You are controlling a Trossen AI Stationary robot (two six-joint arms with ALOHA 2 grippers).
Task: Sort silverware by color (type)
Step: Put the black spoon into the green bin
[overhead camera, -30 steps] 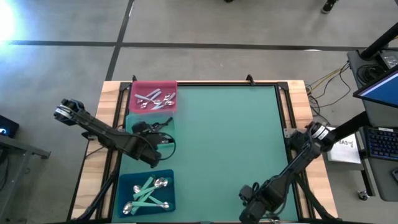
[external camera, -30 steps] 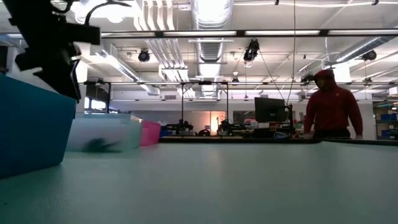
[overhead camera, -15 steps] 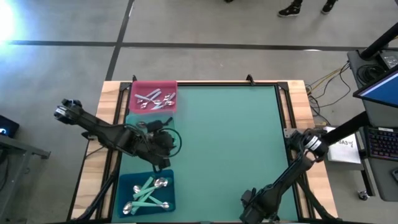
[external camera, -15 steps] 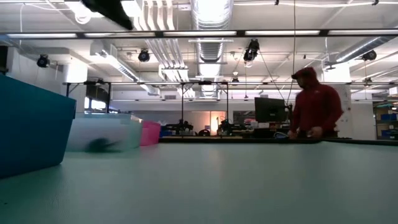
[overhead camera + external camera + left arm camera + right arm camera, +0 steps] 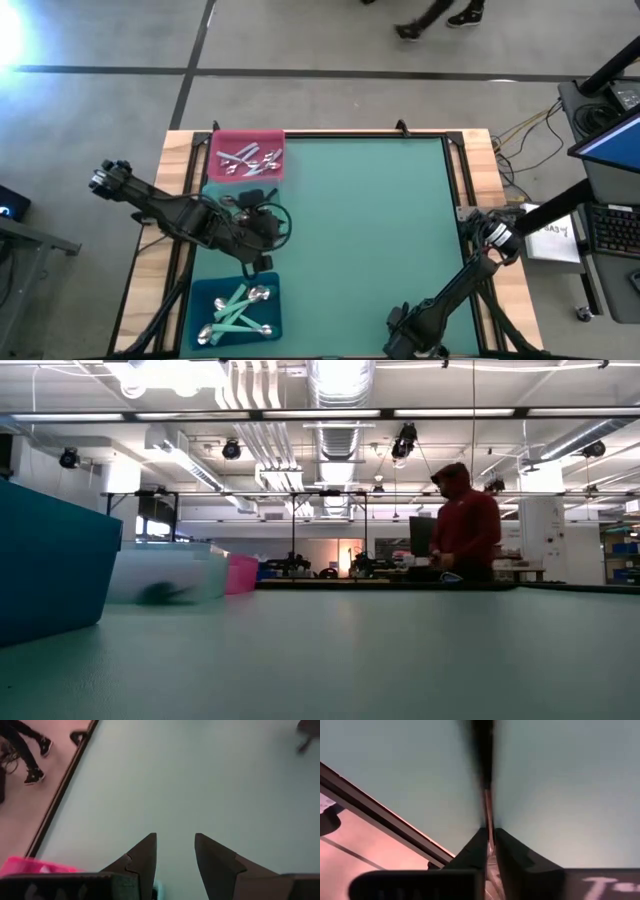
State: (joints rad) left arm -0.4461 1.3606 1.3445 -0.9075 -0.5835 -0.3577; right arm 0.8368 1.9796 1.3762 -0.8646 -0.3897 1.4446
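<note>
Right gripper (image 5: 490, 832) at near tabletop (image 5: 380, 220) edge, fingers clamped on a black cable (image 5: 482, 755). Left gripper (image 5: 175, 850) open, empty, over the middle tray. Thin pinch: cable could pivot or drop during carry.

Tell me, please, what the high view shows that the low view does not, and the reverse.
Only the high view shows both arms: the left gripper, open and empty, over the middle tray, and the right gripper at the table's near edge. It also shows the contents: silver utensils in the pink tray and mint-handled spoons in the blue tray.

Only the low view shows the room behind, with a person in red beyond the table.

Both show the green table and the three trays along one side.
</note>
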